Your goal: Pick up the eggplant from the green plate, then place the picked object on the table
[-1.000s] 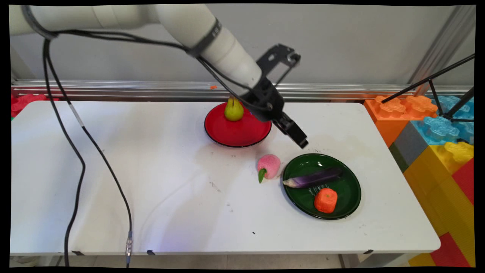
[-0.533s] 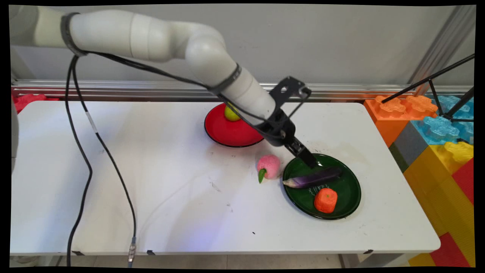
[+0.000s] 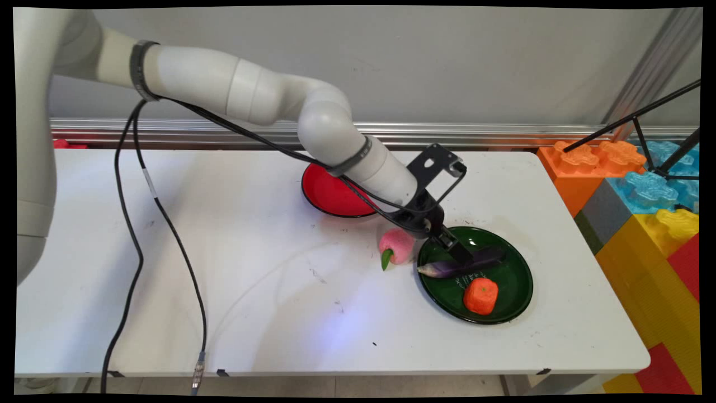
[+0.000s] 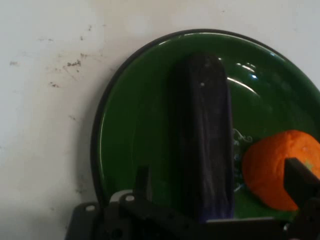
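Claw, fingers spread wide to either side of a smooth, elongated purple eggplant, not gripping it. The eggplant lies on a glossy round green plate beside a rough orange fruit; a fuzzy pink peach rests on the white tabletop.

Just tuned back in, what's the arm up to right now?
The claw is down over the green plate, open, with one finger on each side of the purple eggplant that lies there beside an orange fruit. The fingers haven't shut on it. A pink peach sits on the white table just beside the plate, and a red plate is partly hidden behind the arm.
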Controlling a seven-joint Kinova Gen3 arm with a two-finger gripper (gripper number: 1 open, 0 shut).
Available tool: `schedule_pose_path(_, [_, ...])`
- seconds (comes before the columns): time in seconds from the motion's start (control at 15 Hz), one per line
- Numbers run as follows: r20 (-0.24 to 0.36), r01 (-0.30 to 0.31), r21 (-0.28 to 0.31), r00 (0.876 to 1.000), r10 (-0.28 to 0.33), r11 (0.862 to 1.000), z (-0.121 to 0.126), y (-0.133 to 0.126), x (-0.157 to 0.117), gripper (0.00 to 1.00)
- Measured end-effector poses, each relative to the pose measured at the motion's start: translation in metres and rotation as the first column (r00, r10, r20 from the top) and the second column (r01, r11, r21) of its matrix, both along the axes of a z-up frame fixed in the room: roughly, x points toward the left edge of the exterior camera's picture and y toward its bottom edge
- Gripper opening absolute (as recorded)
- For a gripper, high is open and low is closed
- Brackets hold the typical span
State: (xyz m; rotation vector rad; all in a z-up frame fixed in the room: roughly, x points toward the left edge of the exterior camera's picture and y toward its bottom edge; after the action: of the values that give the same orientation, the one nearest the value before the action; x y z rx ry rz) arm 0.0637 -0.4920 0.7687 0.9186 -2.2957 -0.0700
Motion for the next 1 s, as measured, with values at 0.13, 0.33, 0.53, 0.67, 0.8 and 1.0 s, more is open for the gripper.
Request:
schedule_pose_path(0.13, [-0.003,0.004,-0.007,1.0,-0.004,1.0,-0.01,-0.002,-0.005,1.0])
schedule_pose_path(0.33, [-0.003,0.011,-0.018,1.0,-0.011,1.0,-0.019,-0.003,-0.01,1.0])
schedule_pose_path(0.53, [0.0,0.024,-0.033,1.0,-0.024,0.999,-0.025,-0.005,-0.014,1.0])
schedule_pose_path(0.67, [0.003,0.035,-0.044,0.999,-0.035,0.998,-0.027,-0.005,-0.017,0.0])
schedule_pose_path(0.8, [0.006,0.044,-0.053,0.999,-0.044,0.998,-0.03,-0.006,-0.019,0.0])
schedule_pose_path(1.0, [0.008,0.05,-0.063,0.999,-0.05,0.997,-0.031,-0.008,-0.021,0.0])
